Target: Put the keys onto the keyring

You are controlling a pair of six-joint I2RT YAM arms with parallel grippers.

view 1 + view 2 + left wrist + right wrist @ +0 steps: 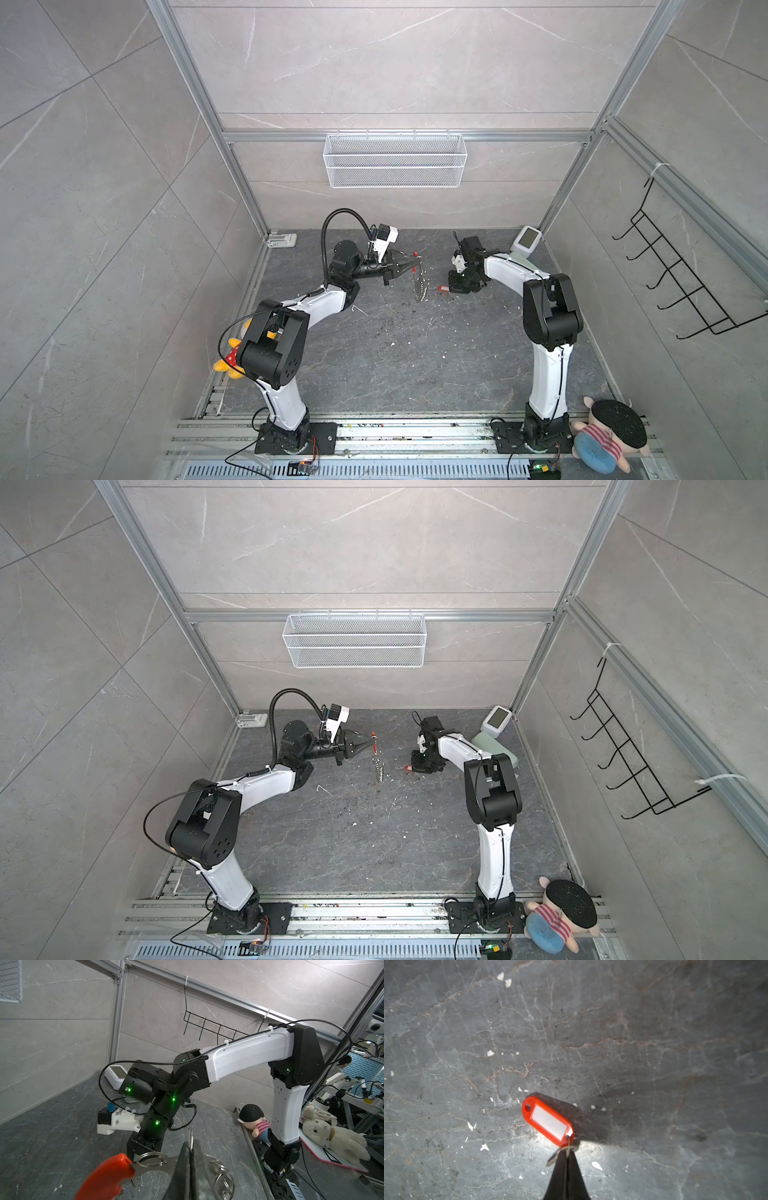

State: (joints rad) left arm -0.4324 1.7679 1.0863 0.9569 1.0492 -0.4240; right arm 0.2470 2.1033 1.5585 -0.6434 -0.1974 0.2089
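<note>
Far left, a yellow plush toy [231,365] sat half hidden behind the left arm's elbow. The left gripper [417,259] [371,742] hung above the table [374,353], pointing toward the middle, with its jaws pressed right together on the keyring [419,284] [378,767]. In the left wrist view the fingers [180,1172] were clamped on the metal band, with the red strip [108,1178] sticking out one side and a bunch of silver loops [221,1169] on the other. In both top views the keyring dangled edge-on from the fingertips. I honestly couldn't tell whether its lower end touched the table or hung just off it. On the back wall above all that was a white mesh basket [395,160].

Just right of the keyring, near it but not touching, were the keys [444,289] [408,768], low down at the tabletop. The right gripper [449,289] pointed down at them. In the right wrist view its jaws were closed to a hairline seam, nipping the little wire ring and small metal key, while the red tag [548,1121] with its white label stuck out past the fingertips [560,1178]. It looked to be lying on the stone or a hair above it.

Further right a small white device with a screen [528,239] sat in the back corner. A black hook rack [681,282] hung on the side wall, and a striped-shirt doll [611,436] slumped by the right arm's base.
</note>
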